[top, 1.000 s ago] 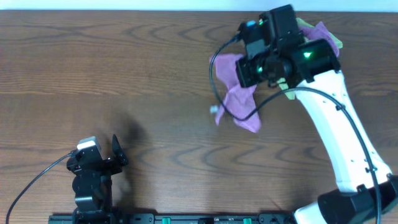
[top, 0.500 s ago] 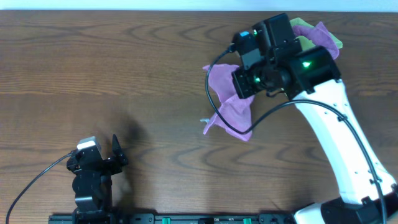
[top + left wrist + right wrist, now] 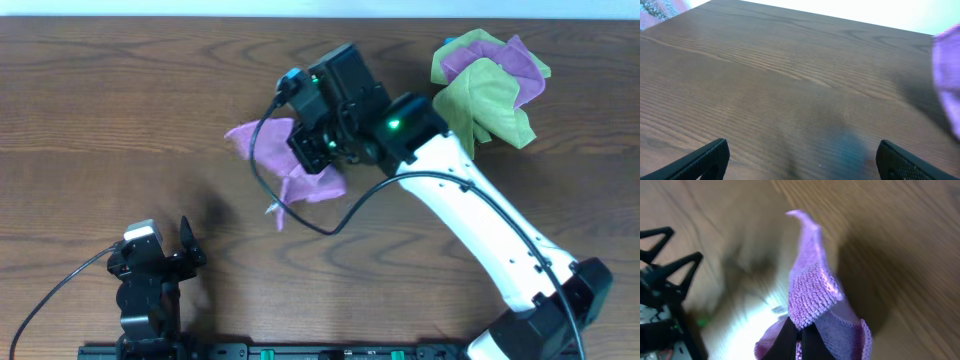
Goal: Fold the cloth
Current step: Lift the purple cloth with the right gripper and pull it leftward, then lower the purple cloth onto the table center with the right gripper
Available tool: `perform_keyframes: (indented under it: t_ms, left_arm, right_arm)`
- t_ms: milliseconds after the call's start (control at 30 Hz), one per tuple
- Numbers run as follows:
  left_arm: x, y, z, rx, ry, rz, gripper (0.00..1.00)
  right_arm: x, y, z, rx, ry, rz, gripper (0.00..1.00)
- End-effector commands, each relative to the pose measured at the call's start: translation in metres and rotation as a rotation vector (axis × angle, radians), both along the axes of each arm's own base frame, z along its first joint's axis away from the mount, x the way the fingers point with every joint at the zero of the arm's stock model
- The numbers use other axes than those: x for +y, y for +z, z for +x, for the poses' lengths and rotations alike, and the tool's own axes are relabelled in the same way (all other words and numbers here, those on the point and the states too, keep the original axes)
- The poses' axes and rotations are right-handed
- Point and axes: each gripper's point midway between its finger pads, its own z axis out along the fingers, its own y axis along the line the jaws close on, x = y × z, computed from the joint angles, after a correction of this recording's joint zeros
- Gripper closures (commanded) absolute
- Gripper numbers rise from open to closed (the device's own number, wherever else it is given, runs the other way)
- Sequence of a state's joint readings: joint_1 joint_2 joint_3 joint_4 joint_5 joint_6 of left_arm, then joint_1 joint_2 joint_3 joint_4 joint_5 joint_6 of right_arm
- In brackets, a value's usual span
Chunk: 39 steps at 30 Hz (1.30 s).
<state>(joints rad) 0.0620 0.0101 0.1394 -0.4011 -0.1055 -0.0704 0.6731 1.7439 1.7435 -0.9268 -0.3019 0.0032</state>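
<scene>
- Noting position first: the cloth (image 3: 252,136) was at mid-table, bunched under the right gripper (image 3: 799,336), well apart from the pile at the far right corner.
- Right jaws were clenched on the cloth, black fingers (image 3: 786,339) pinched together over a gathered fold.
- Long axis on the overhead view ran slantwise, from a broad flap at upper left down to a crumpled lobe at lower right, partly hidden by the wrist.
- A thin corner trailed off the lower left side, pointing toward the near edge of the table (image 3: 110,110).
- On the right wrist view the cloth rose away from the jaws as a narrow ridge ending in one pointed tip, with a dark shadow beside it on the wood.
- Could not tell whether the lower folds touched the table.
- A small pale tab (image 3: 271,208) sat at the trailing corner, possibly a label; too small to read.
- Left gripper (image 3: 802,160) was near the front left, jaws released and wide, nothing between them.
- Pile: lime-green cloths (image 3: 488,98) with a darker purple cloth (image 3: 522,58) bunched among them.
</scene>
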Motion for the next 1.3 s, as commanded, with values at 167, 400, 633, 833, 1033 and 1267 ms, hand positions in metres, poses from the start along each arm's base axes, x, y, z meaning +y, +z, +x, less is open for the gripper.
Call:
perform_keyframes:
  t_ms: [167,400,633,833,1033,1267]
  left_arm:
    - [0.002,-0.009,-0.001,0.024,0.006,0.015,0.05]
    - [0.002,-0.009,-0.001,0.023,0.007,0.015,0.05]
    - [0.002,-0.009,-0.001,0.024,0.007,0.015,0.05]
    - [0.002,-0.009,-0.001,0.023,0.007,0.015,0.05]
    - [0.002,-0.009,-0.001,0.023,0.007,0.015,0.05]
    - [0.002,-0.009,-0.001,0.024,0.007,0.015,0.05]
  right_arm:
    - [0.014,-0.007,0.005,0.010,-0.024,0.017,0.98]
    - [0.002,-0.058,0.049,0.001,-0.074,-0.075,0.99]
    - [-0.061,-0.117,0.140,-0.091,-0.238,-0.201,0.99]
    - [-0.150,-0.131,0.204,-0.201,-0.477,-0.328,0.42]
    - [-0.155,-0.090,0.209,-0.238,-0.496,-0.243,0.01]
    - [-0.084,-0.072,0.161,-0.082,-0.279,-0.003,0.01]
